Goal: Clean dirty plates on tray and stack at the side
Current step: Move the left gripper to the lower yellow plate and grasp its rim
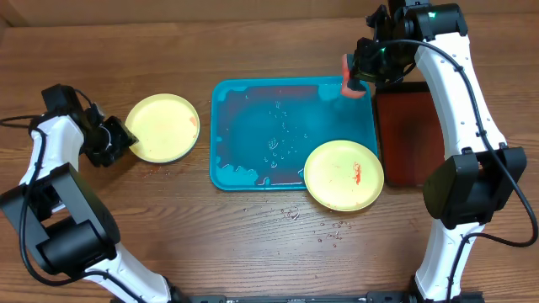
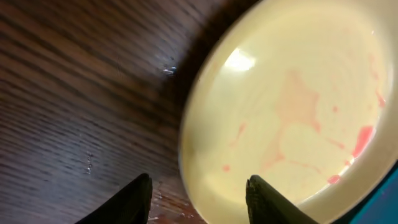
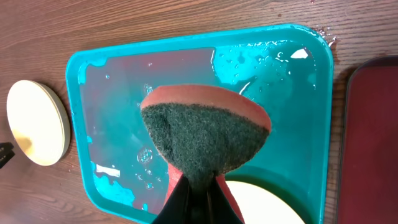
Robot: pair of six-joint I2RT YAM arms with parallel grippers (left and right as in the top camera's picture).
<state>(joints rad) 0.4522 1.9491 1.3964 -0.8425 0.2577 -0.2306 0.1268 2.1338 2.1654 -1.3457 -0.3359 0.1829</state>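
Looking from my side of the table (image 1: 253, 244) outward, I first meet the near plate (image 1: 344, 174). It is pale yellow-green, with a small red smear near its middle. It sits on the near right corner of the teal tray (image 1: 253, 126), and its edge hangs over the tray's rim toward me. The floor of the tray is wet, with drops and small puddles.

Further left, off the tray and near its left rim, the left plate (image 1: 162, 127) lies flat on the wood. The left wrist camera shows faint pink streaks on its surface. The left gripper (image 1: 126, 143) is at this plate's left edge. Its jaws stand apart, and the rim of the plate runs between the two fingertips (image 2: 140, 199). I cannot tell if they touch it.

At the far right corner of the tray is the right gripper (image 1: 358, 80). Its jaws are clamped on a sponge (image 1: 349, 88), orange-red with a dark green scouring face. The sponge is held above the wet tray floor. Just beside the tray on the right, a dark red tray (image 1: 408, 135) lies on the table.
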